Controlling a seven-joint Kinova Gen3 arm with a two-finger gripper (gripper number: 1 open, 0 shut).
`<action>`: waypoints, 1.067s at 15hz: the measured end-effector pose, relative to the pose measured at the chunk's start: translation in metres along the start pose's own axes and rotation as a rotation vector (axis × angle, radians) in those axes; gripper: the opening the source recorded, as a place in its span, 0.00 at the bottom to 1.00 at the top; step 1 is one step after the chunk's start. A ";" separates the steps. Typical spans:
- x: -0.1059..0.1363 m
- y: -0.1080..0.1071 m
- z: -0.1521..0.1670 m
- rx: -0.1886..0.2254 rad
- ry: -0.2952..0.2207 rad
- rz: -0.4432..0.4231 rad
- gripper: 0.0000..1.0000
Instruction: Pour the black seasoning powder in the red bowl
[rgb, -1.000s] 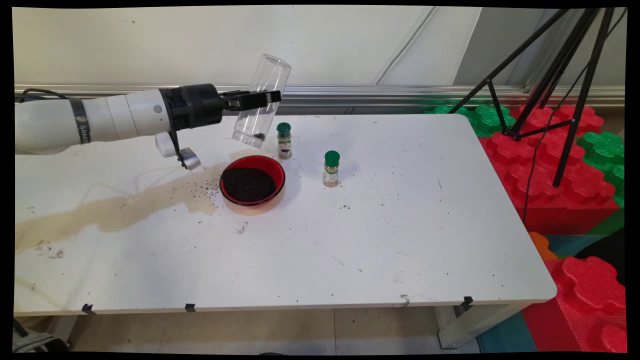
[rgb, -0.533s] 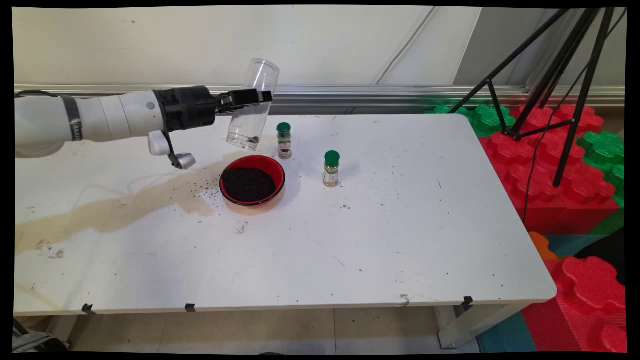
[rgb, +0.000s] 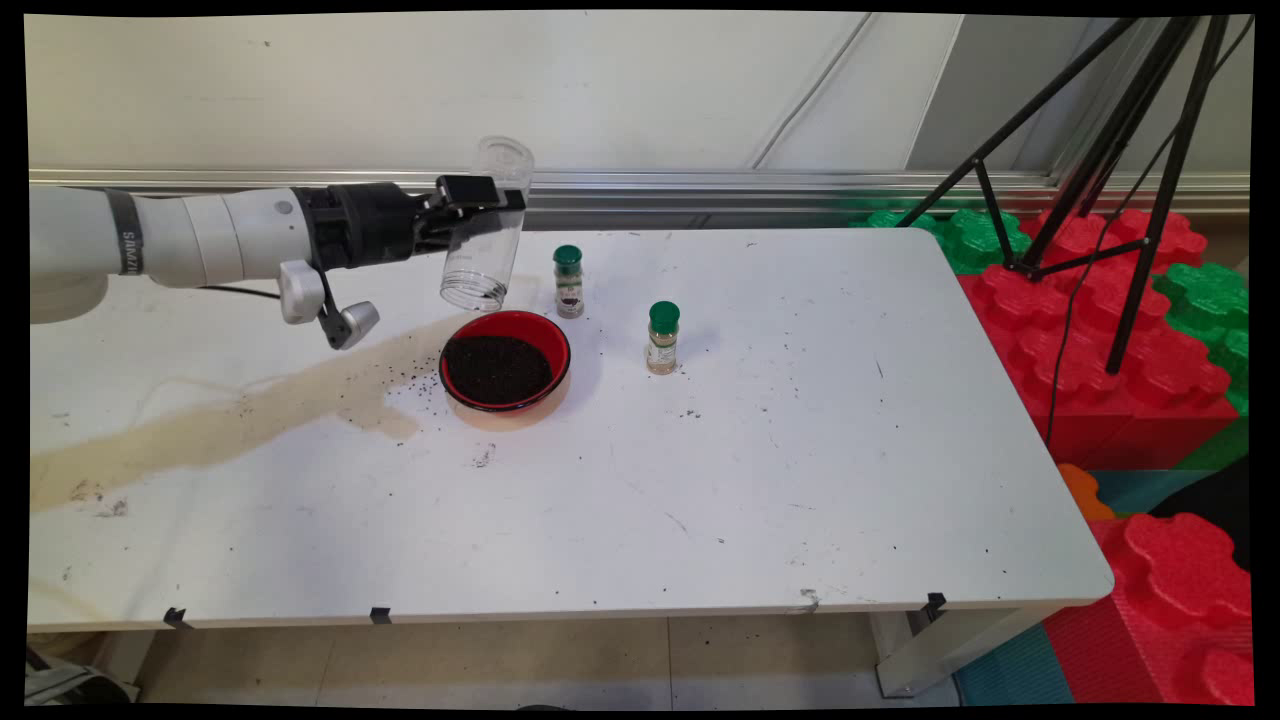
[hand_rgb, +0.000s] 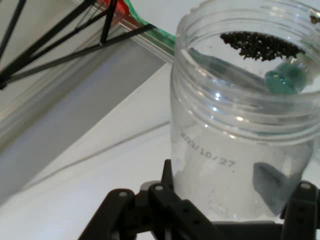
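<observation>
Just clear jar, mouth downward

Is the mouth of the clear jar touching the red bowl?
Apart. In the main view the clear jar, held by the gripper, hangs mouth-down, with white table visible between its rim and the red bowl.

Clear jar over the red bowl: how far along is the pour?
Mostly done: the red bowl holds dark grains. In hand: the gripper holds the clear jar inverted. Left: a few grains in the jar, scattered grains beside the bowl.
</observation>
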 end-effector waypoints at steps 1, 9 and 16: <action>0.000 0.001 -0.001 -0.009 0.002 -0.034 0.00; -0.006 0.002 -0.009 -0.079 0.002 -0.306 0.00; -0.007 -0.004 -0.014 -0.146 -0.012 -0.550 0.00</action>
